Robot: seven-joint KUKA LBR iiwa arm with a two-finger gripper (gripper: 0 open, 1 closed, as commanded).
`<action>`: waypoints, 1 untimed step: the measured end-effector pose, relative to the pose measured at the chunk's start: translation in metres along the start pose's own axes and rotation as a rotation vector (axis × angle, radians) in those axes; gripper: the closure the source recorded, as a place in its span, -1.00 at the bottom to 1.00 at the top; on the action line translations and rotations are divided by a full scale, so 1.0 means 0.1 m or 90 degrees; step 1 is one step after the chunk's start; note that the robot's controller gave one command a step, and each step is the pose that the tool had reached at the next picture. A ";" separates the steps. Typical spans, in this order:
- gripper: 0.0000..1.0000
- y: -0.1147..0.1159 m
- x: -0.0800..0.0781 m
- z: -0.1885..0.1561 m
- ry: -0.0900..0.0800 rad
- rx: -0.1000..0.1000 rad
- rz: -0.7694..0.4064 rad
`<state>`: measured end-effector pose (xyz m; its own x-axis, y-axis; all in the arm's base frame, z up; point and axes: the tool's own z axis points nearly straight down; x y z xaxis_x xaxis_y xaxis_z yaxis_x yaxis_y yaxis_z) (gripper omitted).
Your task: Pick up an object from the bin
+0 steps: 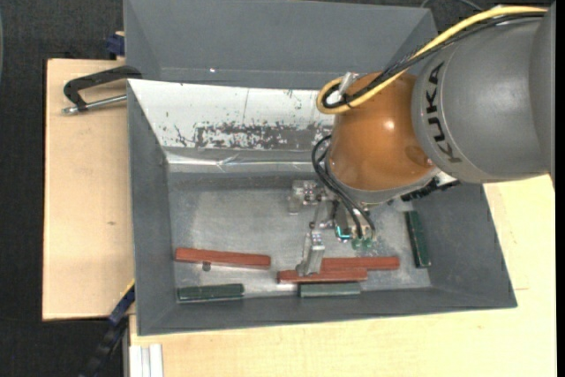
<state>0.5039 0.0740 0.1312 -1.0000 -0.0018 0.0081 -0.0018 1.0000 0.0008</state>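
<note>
In the lower left of the frame a dark green bar (210, 292) is lying along the near wall of the grey bin (146, 216), with a long red-brown stick (222, 259) lying just above it. At the lower middle the gripper (310, 265) is hanging right over the left end of a red-brown bar (328, 275); I cannot tell whether it is open or closed. A second red-brown bar (366, 262) is lying just right of it, and another green bar (418, 238) is lying farther right.
</note>
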 end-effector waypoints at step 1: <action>-1.00 0.00 -0.02 -0.04 -0.005 -0.001 0.001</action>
<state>0.5059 0.0737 0.1355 -1.0000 -0.0004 -0.0004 -0.0004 1.0000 0.0016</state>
